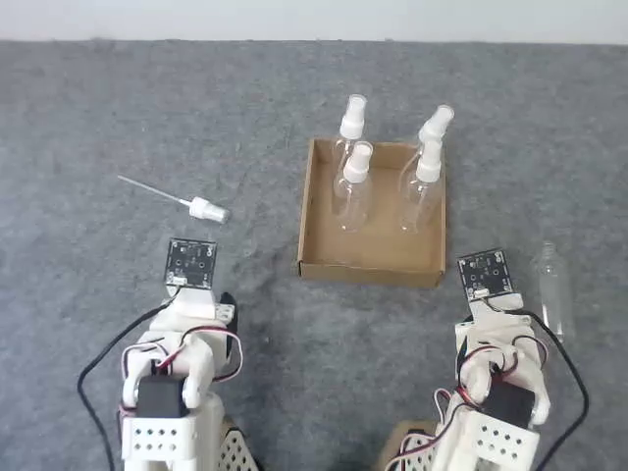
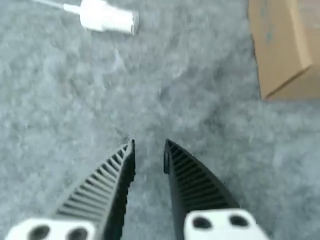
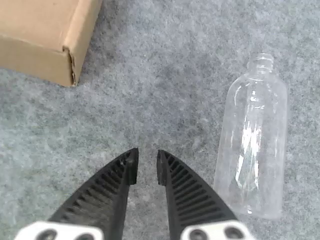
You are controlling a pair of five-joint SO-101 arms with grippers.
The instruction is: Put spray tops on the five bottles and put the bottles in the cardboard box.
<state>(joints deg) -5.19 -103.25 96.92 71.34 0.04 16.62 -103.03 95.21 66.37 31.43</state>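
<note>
Left gripper (image 2: pixel 149 150), foreground: jaws parted by a narrow gap, nothing between them, poised above the bare mat (image 2: pixel 210 110). The loose spray top (image 2: pixel 107 16) lies on its side well ahead of the fingertips, and a corner of the box (image 2: pixel 280 45) shows off to one side.

Right gripper (image 3: pixel 147 160), foreground: jaws likewise only slightly apart and empty, touching nothing. The bare bottle (image 3: pixel 252 145) lies on its side just beside it, neck pointing away and mouth uncovered. A box corner (image 3: pixel 40 35) sits on the other side.

Overhead view: four capped bottles (image 1: pixel 355 191) stand in two pairs inside the box (image 1: pixel 368 273). The fifth, bare bottle (image 1: pixel 553 291) lies on the mat outside the box, near the right arm. The last spray top (image 1: pixel 208 210), with its long dip tube, lies near the left arm, well apart from that bottle.

Progress, as judged: four of five bottles appear finished. What remains is to pick up the top and the bare bottle, join them, and place the bottle in the free front part of the box.
</note>
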